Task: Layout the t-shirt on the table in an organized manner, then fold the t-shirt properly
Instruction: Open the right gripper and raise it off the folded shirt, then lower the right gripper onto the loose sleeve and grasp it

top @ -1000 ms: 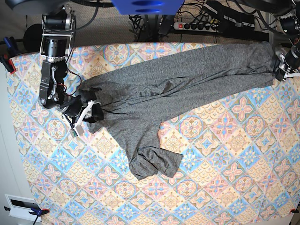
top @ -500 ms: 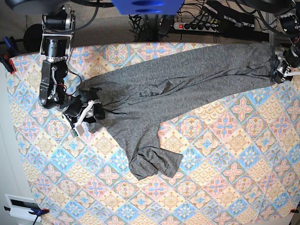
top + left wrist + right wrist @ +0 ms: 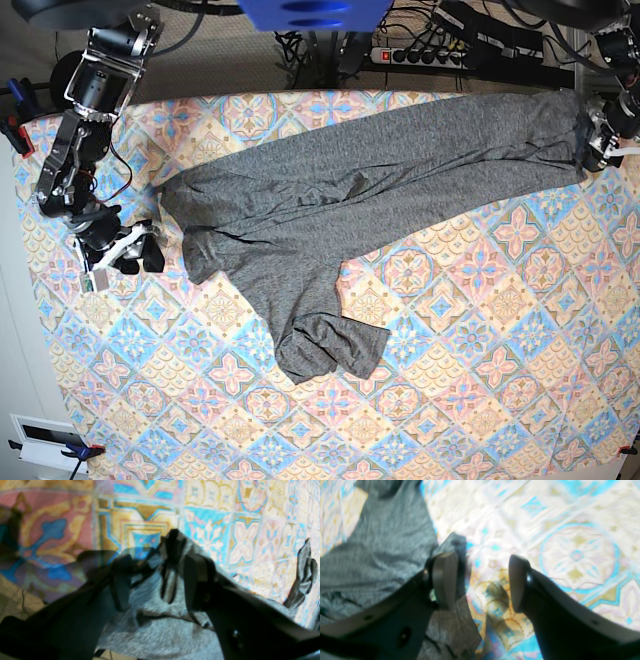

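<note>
— Since a second ago, what has moved?

— Mostly the right arm: it has pulled away from the heather dark-grey long-sleeved t-shirt (image 3: pixel 350 200) toward the table edge on the base view's left. The cloth end it held there now lies free but rumpled.

— And where is the shirt now?

— It lies on the wide table with the cloth of blue, pink and cream diamond tiles (image 3: pixel 480 340), stretched in a long band from the near-left part up to the far right corner. One sleeve hangs down toward the middle of the table and ends in a crumpled bunch.

— The right gripper (image 3: pixel 128 255) — how does it stand?

— Its jaws are apart. In the right wrist view the right gripper (image 3: pixel 480 580) has only patterned cloth between its fingers, and the shirt's edge (image 3: pixel 382 555) lies just beside one finger. It holds nothing.

— And the left gripper (image 3: pixel 603 148)?

— It is at the shirt's far right end, at the table's corner. In the left wrist view the left gripper (image 3: pixel 157 580) also has its jaws apart, more open than a second ago, and a raised fold of grey fabric (image 3: pixel 172 555) stands in the gap. I cannot tell if the fingers touch it, because the picture is blurred.
</note>
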Robot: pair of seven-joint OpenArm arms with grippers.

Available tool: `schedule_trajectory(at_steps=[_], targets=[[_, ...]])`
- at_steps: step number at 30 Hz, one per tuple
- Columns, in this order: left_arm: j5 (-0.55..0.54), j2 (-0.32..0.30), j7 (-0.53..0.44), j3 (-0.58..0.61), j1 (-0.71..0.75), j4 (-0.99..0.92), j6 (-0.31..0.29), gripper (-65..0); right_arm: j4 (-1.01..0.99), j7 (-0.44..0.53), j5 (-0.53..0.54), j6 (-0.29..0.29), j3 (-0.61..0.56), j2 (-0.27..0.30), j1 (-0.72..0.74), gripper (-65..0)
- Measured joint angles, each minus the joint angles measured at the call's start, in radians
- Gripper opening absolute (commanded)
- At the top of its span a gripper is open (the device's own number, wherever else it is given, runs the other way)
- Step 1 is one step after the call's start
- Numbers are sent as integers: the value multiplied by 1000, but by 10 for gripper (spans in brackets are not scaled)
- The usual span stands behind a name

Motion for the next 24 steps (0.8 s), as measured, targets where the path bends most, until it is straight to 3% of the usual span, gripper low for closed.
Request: schedule_trajectory(at_steps=[4,8,13,16,20,24], targets=[[-2,13,1,0,-3,0,-1,-326,-138,-93,-49,-5,-64,-4,101,-328],[-1,14,3,1,0,-1,0,-326,-271,-13,18,6,-229,-8,304,-327],[-6,11,0,1,14,-1,0,-326,-440,14,-18,2,-357,-12,354,-327],[-3,25,-1,0,20,-1,0,-326,-537,93,-25,0,-415,-13,401,-329],[-4,38,-8,-1,19,-1,-1,-326,-620,285,10,5,-468,-39,451,-329],[-4,38,-8,-1,20,-1,-1,-326,-708,321,-13,-6,-489,-27,425,-329]])
